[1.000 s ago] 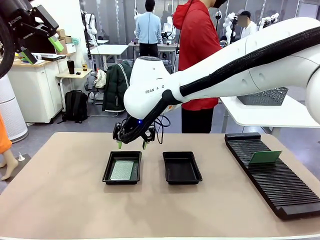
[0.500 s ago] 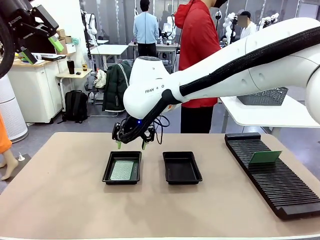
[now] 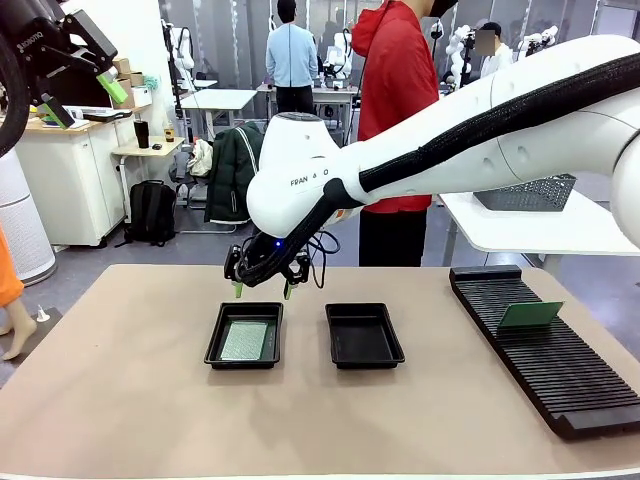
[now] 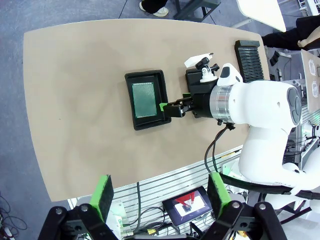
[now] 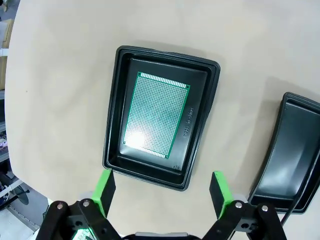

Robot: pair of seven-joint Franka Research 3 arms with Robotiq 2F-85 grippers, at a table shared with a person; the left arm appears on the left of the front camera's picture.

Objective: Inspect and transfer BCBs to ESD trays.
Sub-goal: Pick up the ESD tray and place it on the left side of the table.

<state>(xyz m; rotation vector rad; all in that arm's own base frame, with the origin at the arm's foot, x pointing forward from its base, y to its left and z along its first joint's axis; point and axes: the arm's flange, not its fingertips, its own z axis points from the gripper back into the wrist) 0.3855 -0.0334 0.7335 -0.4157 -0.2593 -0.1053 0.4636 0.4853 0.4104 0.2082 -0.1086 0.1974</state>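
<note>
Table [image 3: 120,410]: a tan top is being shown across the lower half of the front view.
Left tray [image 3: 214,340]: a shallow black tray is being seen just left of centre, lying flat on the table.
Board [image 3: 246,340]: a green circuit board is being carried flat on the left tray's floor, inside its rim.
Right tray [image 3: 364,340]: a matching black tray is being shown near the left tray, apart from it, with its bare floor exposed.
Rack [image 3: 560,375]: a long black ribbed rack is being seen at the right of the frame.
Second board [image 3: 531,314]: another green board is being propped in a slot near the rack's far end.
Right gripper [image 3: 263,291]: it is being held over the left tray's far rim, fingers spread wide, nothing gripped.
Left gripper [image 3: 82,100]: it is being held high in the upper left corner, fingers wide apart, nothing gripped.
Person [image 3: 400,110]: a red top is being seen behind the table, upper centre.
</note>
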